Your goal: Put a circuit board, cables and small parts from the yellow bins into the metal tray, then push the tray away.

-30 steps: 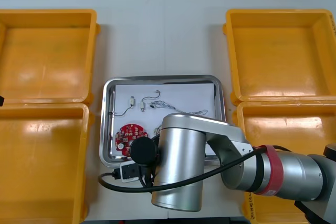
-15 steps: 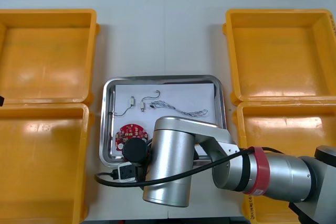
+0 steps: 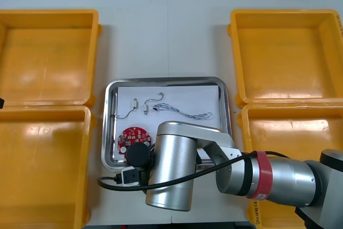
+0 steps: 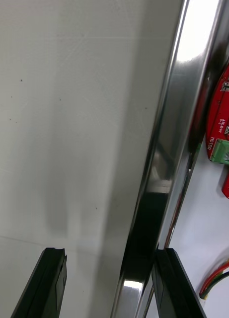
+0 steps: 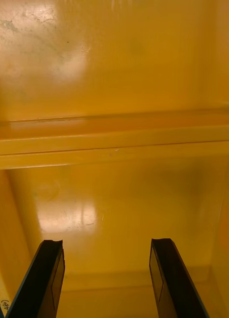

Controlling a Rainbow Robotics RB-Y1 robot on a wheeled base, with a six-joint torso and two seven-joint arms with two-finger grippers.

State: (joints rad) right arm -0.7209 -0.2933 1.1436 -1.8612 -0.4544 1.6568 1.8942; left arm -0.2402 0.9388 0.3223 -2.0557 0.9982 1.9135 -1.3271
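Observation:
The metal tray (image 3: 108, 127) lies mid-table, lined white. In it are a round red circuit board (image 3: 131, 137), a thin cable (image 3: 188, 113) and short cables with small white connectors (image 3: 135, 102). My right arm (image 3: 171, 170) reaches across the tray's near edge and covers that part. In the right wrist view my right gripper (image 4: 112, 288) is open and straddles the tray's shiny rim (image 4: 169, 124). One finger (image 4: 52, 283) is over bare table; the other (image 4: 171, 283) is at the rim's inner side, near the red board (image 4: 221, 119) and a red and yellow cable (image 4: 218, 283). My left gripper (image 5: 109, 283) hangs open over a bin floor (image 5: 114, 74).
Two yellow bins stand at the left (image 3: 48, 57) (image 3: 43, 164) and two at the right (image 3: 286, 54) (image 3: 300, 132), all looking bare inside. Open table (image 3: 166, 36) stretches beyond the tray's far edge. A black cable (image 3: 115, 186) loops from my right wrist at the near edge.
My right arm has shifted left and a little toward the table's near edge over the last second, then nearly stopped. The tray and its contents stay where they were.

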